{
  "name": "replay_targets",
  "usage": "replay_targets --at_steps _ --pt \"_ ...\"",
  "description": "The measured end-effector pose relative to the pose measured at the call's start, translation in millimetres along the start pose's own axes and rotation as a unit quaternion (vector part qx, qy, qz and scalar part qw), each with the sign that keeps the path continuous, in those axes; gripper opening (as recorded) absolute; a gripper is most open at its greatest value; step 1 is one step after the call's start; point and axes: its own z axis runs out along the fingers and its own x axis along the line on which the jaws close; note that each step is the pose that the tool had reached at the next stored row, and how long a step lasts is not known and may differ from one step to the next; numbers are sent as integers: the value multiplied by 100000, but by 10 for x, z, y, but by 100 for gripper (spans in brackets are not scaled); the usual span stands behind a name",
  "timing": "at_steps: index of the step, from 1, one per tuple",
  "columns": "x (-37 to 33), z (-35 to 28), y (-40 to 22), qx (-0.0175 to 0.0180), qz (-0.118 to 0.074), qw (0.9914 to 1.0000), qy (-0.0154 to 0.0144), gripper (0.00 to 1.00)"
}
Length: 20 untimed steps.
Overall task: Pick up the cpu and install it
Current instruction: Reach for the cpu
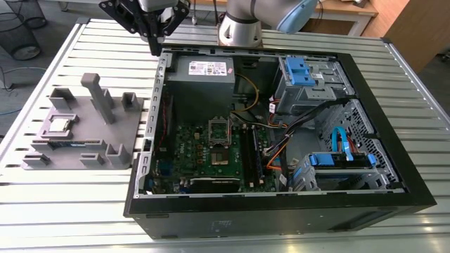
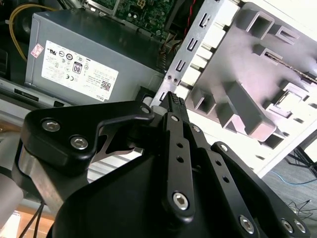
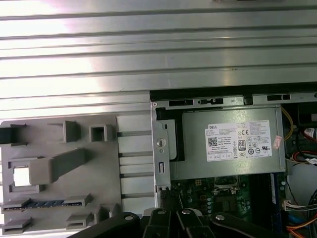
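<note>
While the cpu [image 1: 58,125] lies in its pocket on the grey holder tray [image 1: 126,134] at the exterior view's left, the gripper [image 1: 153,49] hangs at upper left, closed up and empty; by my judgement 0 of 2 steps are done.

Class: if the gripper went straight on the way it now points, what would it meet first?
Most likely the computer case's metal rim beside the power supply: the gripper points at that edge in the second wrist view. Depth is unclear, so it might miss.
</note>
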Motion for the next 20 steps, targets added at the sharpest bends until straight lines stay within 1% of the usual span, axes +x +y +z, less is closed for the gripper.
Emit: replay_targets --at_steps 20 --pt "161 -6 -12 -2 0 100000 -22 11"
